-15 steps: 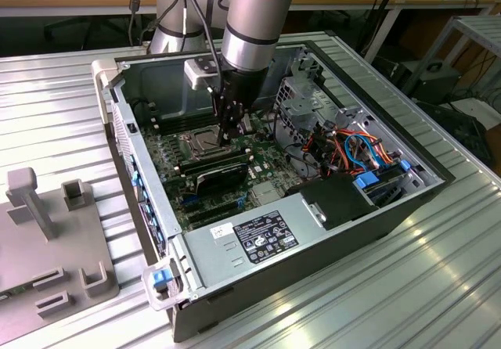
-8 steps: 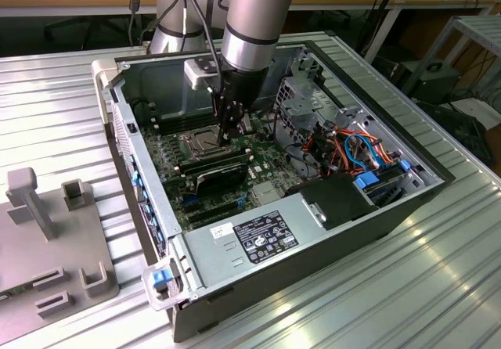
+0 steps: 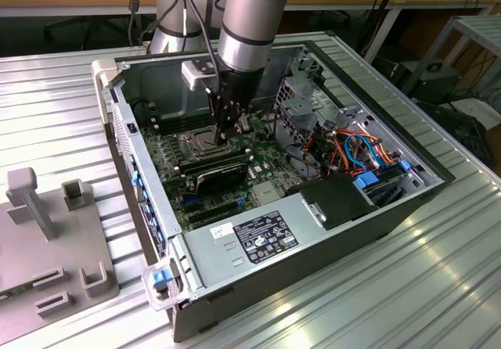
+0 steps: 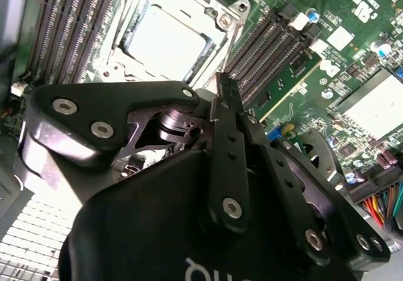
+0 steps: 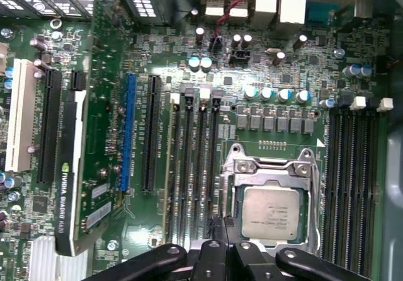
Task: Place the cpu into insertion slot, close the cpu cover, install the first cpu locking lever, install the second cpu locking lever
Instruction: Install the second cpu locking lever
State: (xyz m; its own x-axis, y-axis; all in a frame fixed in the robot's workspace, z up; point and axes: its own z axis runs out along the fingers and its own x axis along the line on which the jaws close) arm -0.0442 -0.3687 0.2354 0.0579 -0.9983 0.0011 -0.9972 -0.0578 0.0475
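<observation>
The cpu [image 5: 272, 213], a dull silver square, lies flat in the insertion slot [image 3: 196, 142] on the green motherboard; it also shows bright in the second wrist view [image 4: 169, 41]. The cpu cover [image 5: 271, 167], a silver frame plate, lies down around the chip [image 4: 221, 17]. My gripper [image 5: 221, 222] is shut, its two black fingertips [image 4: 227, 89] pressed together with nothing visible between them. It hovers just beside the slot's edge, over the near memory slots. In the exterior view my gripper [image 3: 225, 134] points down inside the open case, right beside the slot.
Long black memory slots [image 5: 195, 167] flank the socket on both sides. A black graphics card [image 3: 221, 173] stands near the gripper. A power supply [image 3: 258, 235], a cable bundle [image 3: 352, 149] and the case walls [image 3: 125, 122] hem in the board. A grey fixture [image 3: 47, 239] sits on the exterior view's left.
</observation>
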